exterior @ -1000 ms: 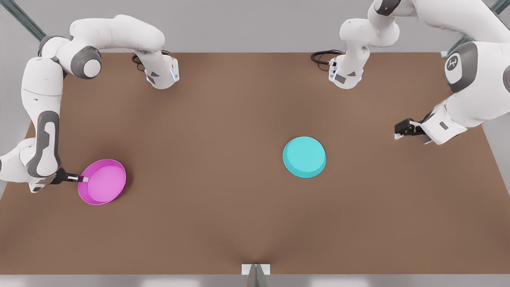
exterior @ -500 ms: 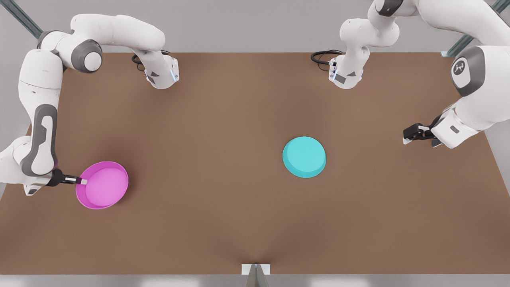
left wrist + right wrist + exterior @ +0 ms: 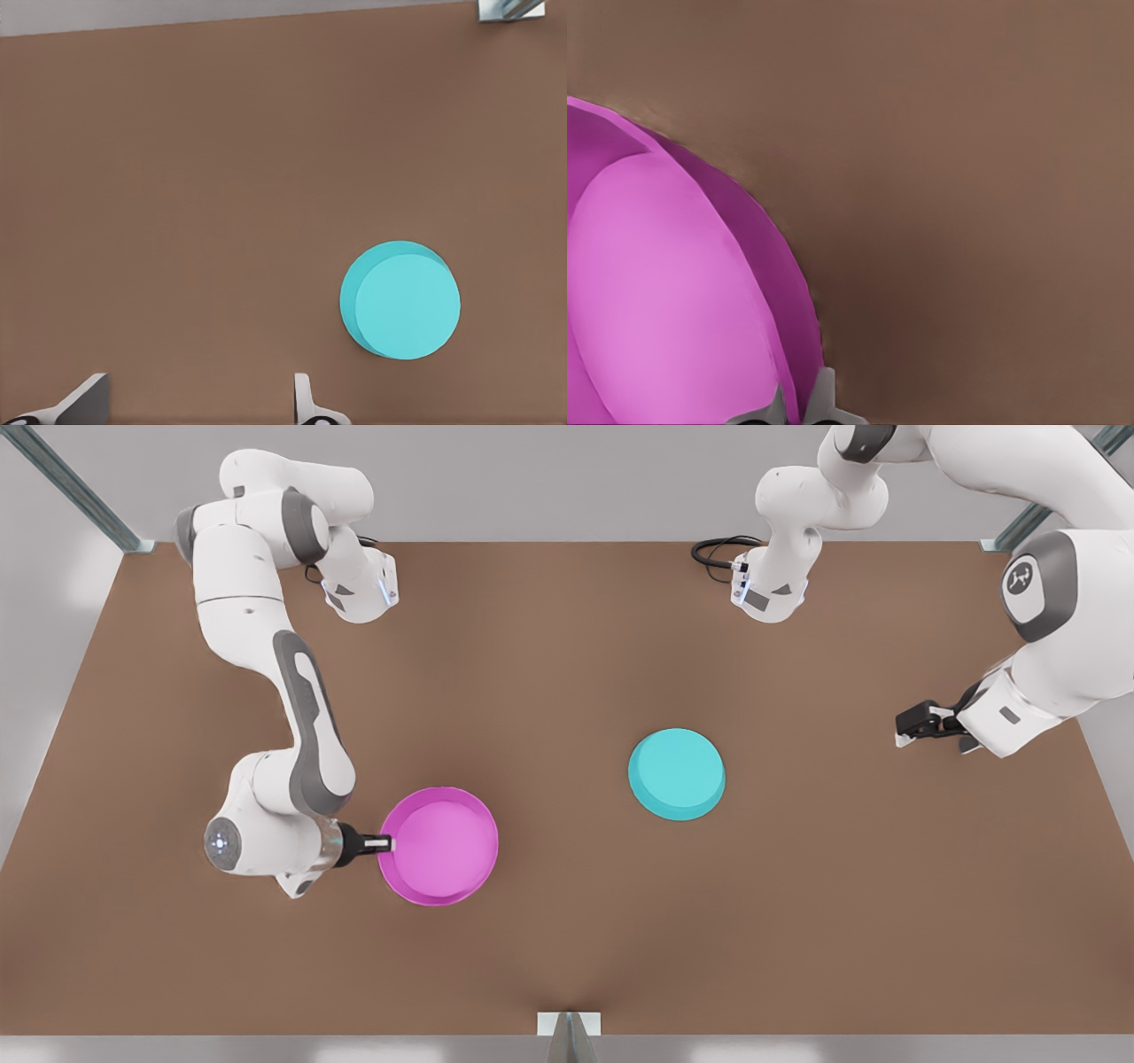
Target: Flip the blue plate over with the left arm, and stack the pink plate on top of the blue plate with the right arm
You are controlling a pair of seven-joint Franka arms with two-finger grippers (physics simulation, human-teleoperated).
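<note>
Right gripper (image 3: 387,841), on the front view's left, clamped on the near rim of the pink plate (image 3: 440,845), rim pinched between fingers (image 3: 824,398); plate held open side up over the brown counter (image 3: 567,921). Blue plate (image 3: 676,772) resting upside down on the counter, well apart from the pink plate. Left gripper (image 3: 902,726) parked near the front view's right edge, fingers (image 3: 304,400) spread apart, empty.
</note>
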